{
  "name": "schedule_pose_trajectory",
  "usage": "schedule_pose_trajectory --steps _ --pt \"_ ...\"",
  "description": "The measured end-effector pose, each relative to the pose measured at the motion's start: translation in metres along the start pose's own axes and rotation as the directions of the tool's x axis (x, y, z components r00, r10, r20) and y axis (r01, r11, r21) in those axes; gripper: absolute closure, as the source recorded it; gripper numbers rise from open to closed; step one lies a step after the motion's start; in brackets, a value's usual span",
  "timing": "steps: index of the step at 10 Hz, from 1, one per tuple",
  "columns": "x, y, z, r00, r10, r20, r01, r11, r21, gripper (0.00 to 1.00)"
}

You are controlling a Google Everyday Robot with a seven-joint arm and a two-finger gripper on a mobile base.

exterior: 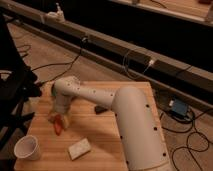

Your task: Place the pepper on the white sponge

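Observation:
The red-orange pepper [59, 125] lies on the wooden table [105, 132] at the left. My gripper [58, 118] has come down right over it, at the end of the white arm [95, 97] that reaches in from the right. The white sponge [79, 148] lies flat on the table, below and right of the pepper, apart from the gripper. The upper part of the pepper shows between the gripper's fingers.
A white paper cup [26, 148] stands at the table's front left corner. A black rectangular block [101, 108] lies near the table's middle, partly behind the arm. Cables run over the floor behind and to the right. A dark chair stands at the left.

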Motion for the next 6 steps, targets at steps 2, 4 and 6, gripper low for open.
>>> schedule_pose_trajectory --steps 2,4,6 --pt "0.004 0.001 -0.002 1.0 0.013 -0.016 -0.013 1.0 -0.002 0.55" --pt "0.007 0.001 -0.01 0.999 0.025 -0.04 -0.025 1.0 0.001 0.73" --pt "0.009 0.002 -0.022 0.997 0.046 -0.065 -0.046 0.999 0.015 0.94"
